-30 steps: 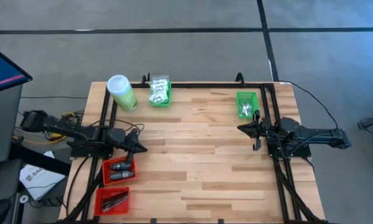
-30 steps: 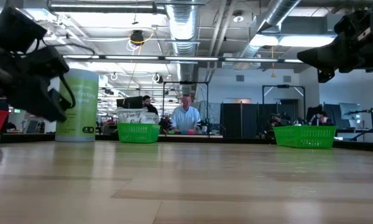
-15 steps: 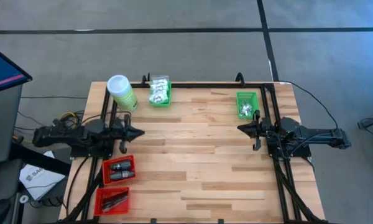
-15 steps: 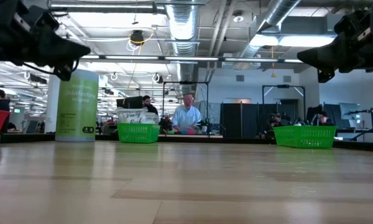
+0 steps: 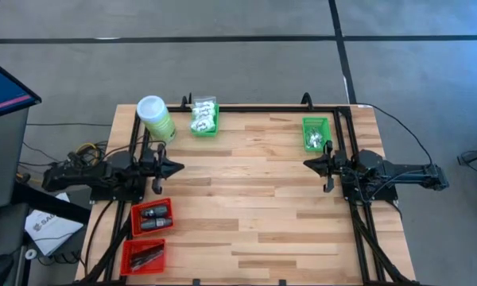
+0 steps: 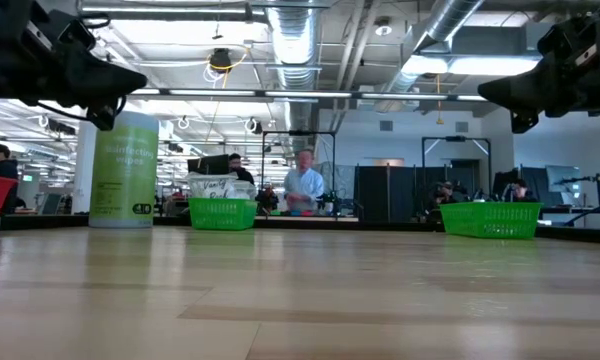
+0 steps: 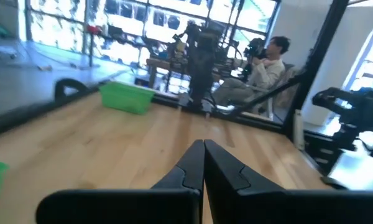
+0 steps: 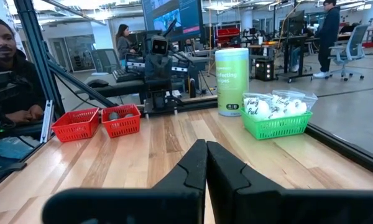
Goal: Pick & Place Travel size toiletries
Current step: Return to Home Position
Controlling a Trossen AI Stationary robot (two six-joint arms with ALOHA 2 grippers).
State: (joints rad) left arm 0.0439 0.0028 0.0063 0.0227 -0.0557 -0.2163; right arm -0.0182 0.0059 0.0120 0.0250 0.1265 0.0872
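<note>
The travel size toiletries lie in four small baskets. White packets fill a green basket (image 5: 204,119) at the far edge, and silvery sachets fill another green basket (image 5: 316,133) at the far right. Dark grey oval pieces sit in a red basket (image 5: 152,217) and dark sticks in a second red basket (image 5: 143,256), both near left. My left gripper (image 5: 177,168) hovers shut and level above the table's left side, empty. My right gripper (image 5: 306,164) hovers shut and level at the right, also empty. Both sets of shut fingers show in their wrist views, left (image 7: 204,144) and right (image 8: 206,144).
A tall light-green canister (image 5: 155,117) with a white lid stands at the far left, beside the green basket of packets. A black frame (image 5: 262,108) rims the table's far edge. Bare wood lies between the two arms. People sit and stand in the room beyond the table.
My left gripper has risen from above the red basket of oval pieces and swung toward the table's far edge. It has tipped up from a downward slant to level and stayed shut. It is moving now. My right arm has not moved.
</note>
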